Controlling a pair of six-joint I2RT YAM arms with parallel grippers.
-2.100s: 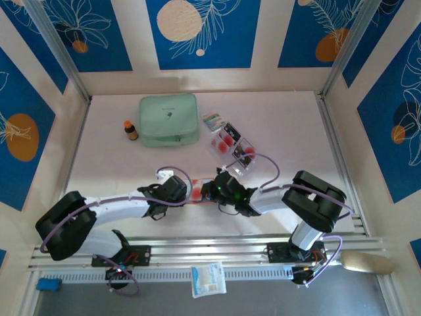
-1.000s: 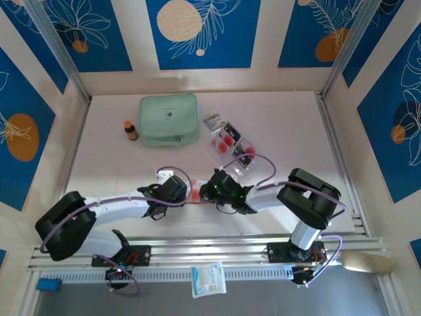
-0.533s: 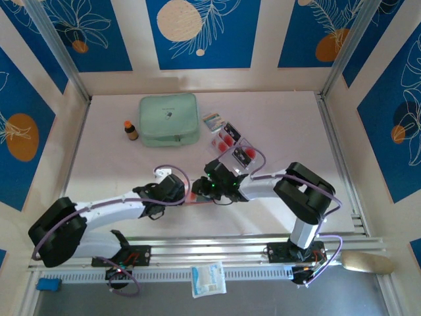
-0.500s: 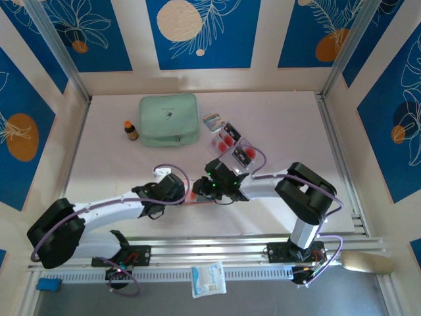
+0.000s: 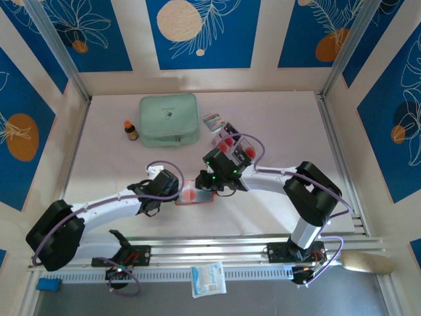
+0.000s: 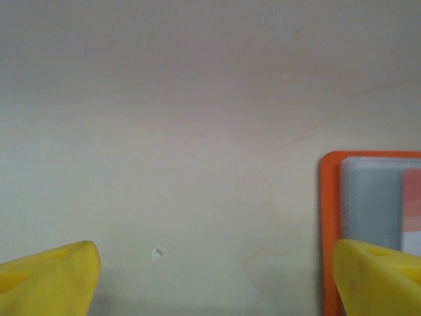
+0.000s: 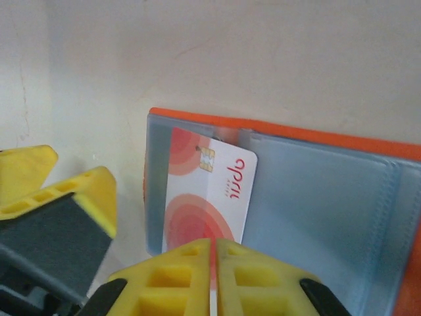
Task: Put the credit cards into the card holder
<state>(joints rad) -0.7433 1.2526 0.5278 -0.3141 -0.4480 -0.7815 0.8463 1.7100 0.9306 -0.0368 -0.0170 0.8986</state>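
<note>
I pulled the right gripper [image 7: 212, 263] back from over the card holder [image 5: 196, 193] toward the far side, slid the left gripper [image 6: 210, 276] to the left, and more of the open holder came into sight

Orange card holder [image 5: 196, 193] on pale table [image 5: 283, 125]

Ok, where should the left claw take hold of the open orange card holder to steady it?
The orange folding card holder lies flat and open, a white red-circled card partly in its grey sleeve. So likely pinch the bare orange border at its left end, coming in low from the left with the open left claw.
</note>
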